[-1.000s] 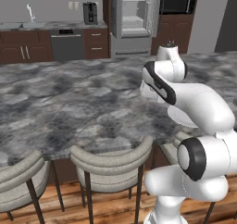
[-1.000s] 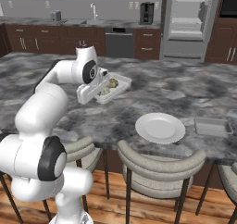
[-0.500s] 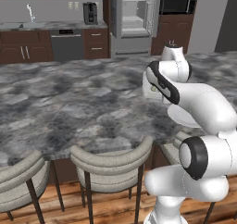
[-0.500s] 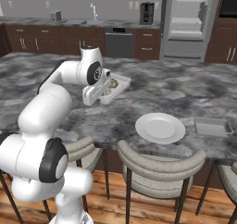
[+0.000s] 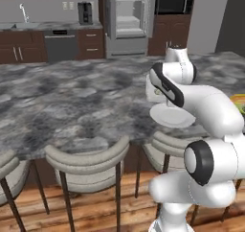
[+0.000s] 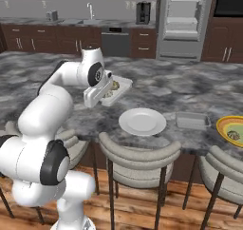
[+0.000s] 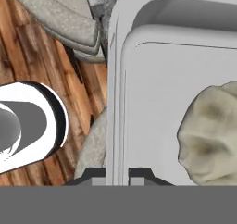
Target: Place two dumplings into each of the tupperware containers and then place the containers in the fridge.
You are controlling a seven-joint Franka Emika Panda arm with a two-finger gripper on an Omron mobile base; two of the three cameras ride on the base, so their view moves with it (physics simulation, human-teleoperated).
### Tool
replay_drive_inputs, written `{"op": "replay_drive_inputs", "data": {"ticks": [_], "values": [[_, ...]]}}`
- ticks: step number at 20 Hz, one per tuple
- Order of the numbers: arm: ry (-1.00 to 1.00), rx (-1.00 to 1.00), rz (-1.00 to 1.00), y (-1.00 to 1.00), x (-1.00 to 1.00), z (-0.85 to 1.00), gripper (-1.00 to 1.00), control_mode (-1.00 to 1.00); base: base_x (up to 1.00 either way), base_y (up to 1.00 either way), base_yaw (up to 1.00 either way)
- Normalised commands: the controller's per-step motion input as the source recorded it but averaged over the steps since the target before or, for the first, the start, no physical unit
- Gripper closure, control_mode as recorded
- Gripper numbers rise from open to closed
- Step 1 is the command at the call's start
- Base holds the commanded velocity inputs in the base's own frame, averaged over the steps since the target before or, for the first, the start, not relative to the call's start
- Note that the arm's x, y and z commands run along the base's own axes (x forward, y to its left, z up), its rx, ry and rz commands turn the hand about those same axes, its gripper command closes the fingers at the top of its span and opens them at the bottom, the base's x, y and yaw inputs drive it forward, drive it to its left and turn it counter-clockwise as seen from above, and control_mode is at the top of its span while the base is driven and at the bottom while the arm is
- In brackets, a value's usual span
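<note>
My gripper [image 6: 98, 95] is shut on the rim of a translucent tupperware container [image 6: 114, 88], held tilted just above the grey marble counter. Pale dumplings [image 6: 114, 85] lie inside it. In the hand view, my gripper [image 7: 115, 174] clamps the container's wall [image 7: 139, 102], with one dumpling [image 7: 210, 135] close at the right. A second tupperware container [image 6: 192, 120] sits on the counter to the right. Another dumpling [image 6: 232, 135] lies on the yellow plate [image 6: 227, 124]. The fridge [image 6: 182, 20] stands open at the back wall, also seen as the fridge [image 5: 127, 15].
A round white plate [image 6: 142, 121] lies near the counter's front edge, below the held container, and shows as the plate [image 5: 170, 117]. Grey stools [image 6: 137, 153] stand along the counter's near side. Dark cabinets and a dishwasher [image 6: 116, 43] line the back wall.
The whole picture has shifted left, so the camera has moved right along the counter. The held container has travelled with the arm and stays in the grip.
</note>
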Motion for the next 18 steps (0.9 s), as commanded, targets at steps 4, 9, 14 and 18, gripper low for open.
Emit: {"op": "replay_drive_inputs", "data": {"ticks": [4,9,14,18], "values": [[0.0,0.0,0.0,0.0,0.0,0.0,1.0,1.0,-0.29,-1.0,-0.09],[0.0,0.0,0.0,0.0,0.0,0.0,1.0,1.0,-0.03,-1.0,-0.05],[0.0,0.0,0.0,0.0,0.0,0.0,1.0,1.0,0.0,-1.0,0.0],[0.0,0.0,0.0,0.0,0.0,0.0,1.0,1.0,0.0,-1.0,-0.01]]}}
